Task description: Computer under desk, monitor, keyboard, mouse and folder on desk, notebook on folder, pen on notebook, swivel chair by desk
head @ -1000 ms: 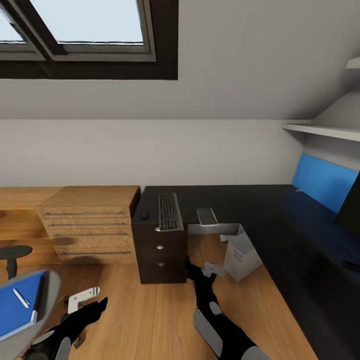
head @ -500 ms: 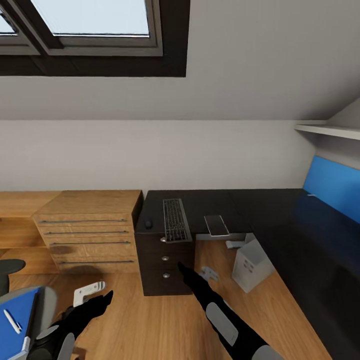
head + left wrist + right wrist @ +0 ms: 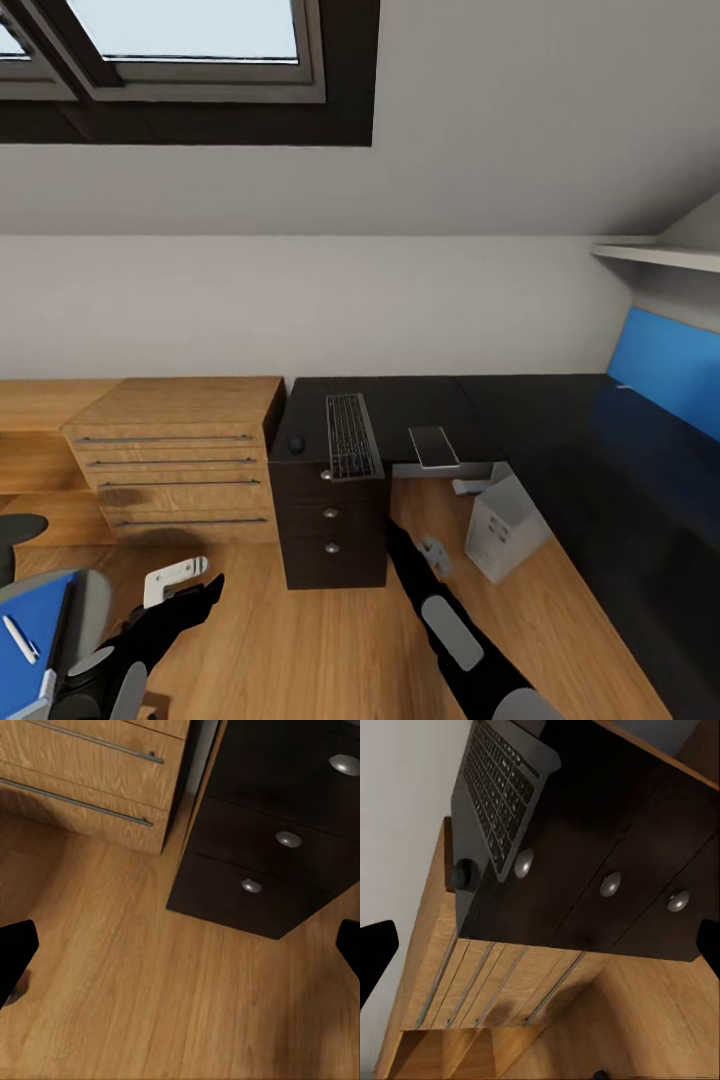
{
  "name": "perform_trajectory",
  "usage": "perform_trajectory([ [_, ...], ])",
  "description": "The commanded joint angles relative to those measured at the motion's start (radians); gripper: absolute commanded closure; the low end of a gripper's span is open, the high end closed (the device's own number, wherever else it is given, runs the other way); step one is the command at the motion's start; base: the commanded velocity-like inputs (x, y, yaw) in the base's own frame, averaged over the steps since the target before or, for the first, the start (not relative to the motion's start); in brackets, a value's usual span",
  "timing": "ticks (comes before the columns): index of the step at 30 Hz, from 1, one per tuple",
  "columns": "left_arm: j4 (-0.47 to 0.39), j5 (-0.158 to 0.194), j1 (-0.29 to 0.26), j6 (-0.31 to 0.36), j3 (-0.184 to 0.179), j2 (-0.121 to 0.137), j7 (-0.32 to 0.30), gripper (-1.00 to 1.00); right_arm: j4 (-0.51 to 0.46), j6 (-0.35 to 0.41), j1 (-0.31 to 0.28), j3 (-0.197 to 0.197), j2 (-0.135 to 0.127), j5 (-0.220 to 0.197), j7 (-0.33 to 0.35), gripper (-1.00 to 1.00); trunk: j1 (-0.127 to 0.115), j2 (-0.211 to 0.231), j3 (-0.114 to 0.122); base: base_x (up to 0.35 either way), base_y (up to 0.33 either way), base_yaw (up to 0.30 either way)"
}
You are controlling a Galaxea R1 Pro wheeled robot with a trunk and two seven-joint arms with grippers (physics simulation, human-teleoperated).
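The black desk (image 3: 540,420) runs along the wall. The dark keyboard (image 3: 352,435) lies on it, overhanging the drawer front, with the small black mouse (image 3: 296,443) beside it. The right wrist view shows the keyboard (image 3: 499,787) and mouse (image 3: 463,874) from above. The white computer (image 3: 505,525) stands on the floor under the desk. At the lower left, the swivel chair (image 3: 95,610) carries the blue folder (image 3: 30,655), the dark notebook (image 3: 62,625) and the white pen (image 3: 18,638). My left gripper (image 3: 180,952) is open over the floor, and my right gripper (image 3: 540,949) is open before the drawers. The monitor is out of view.
A light wooden drawer cabinet (image 3: 170,450) stands left of the black drawers (image 3: 335,520) with silver knobs. A grey flat panel (image 3: 433,446) lies at the desk's inner edge. A blue wall panel (image 3: 665,370) and a shelf (image 3: 655,258) are on the right. Wooden floor (image 3: 290,650) lies ahead.
The whole head view has shifted: the chair has slid toward the left edge and the monitor's edge has left the right side. The left arm holds nearly the same pose, but the right arm has moved and turned.
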Motion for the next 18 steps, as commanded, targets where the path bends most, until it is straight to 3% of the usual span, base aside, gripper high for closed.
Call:
perform_trajectory([
  [1, 0.000, 0.010, -0.001, 0.005, 0.001, -0.001, 0.007, -1.00, 0.012, -0.008, -0.001, -0.002, 0.001, -0.028, 0.003, -1.00, 0.004, -0.008, -0.004, 0.000, 0.000, 0.000],
  [6, 0.002, 0.010, -0.001, 0.005, 0.001, -0.015, 0.009, -1.00, 0.026, -0.010, -0.001, -0.015, 0.001, -0.061, 0.006, -1.00, 0.023, -0.043, -0.020, 0.000, 0.000, 0.000],
  [10, 0.000, 0.009, -0.001, 0.006, 0.001, -0.025, 0.011, -1.00, 0.024, -0.015, -0.001, -0.017, -0.002, -0.063, 0.014, -1.00, 0.038, -0.071, -0.033, 0.000, 0.000, 0.000],
  [18, -0.001, 0.008, -0.001, 0.008, 0.001, -0.029, 0.022, -1.00, 0.018, -0.119, -0.001, -0.013, -0.001, -0.057, 0.019, -1.00, 0.069, -0.127, -0.058, 0.000, 0.000, 0.000],
])
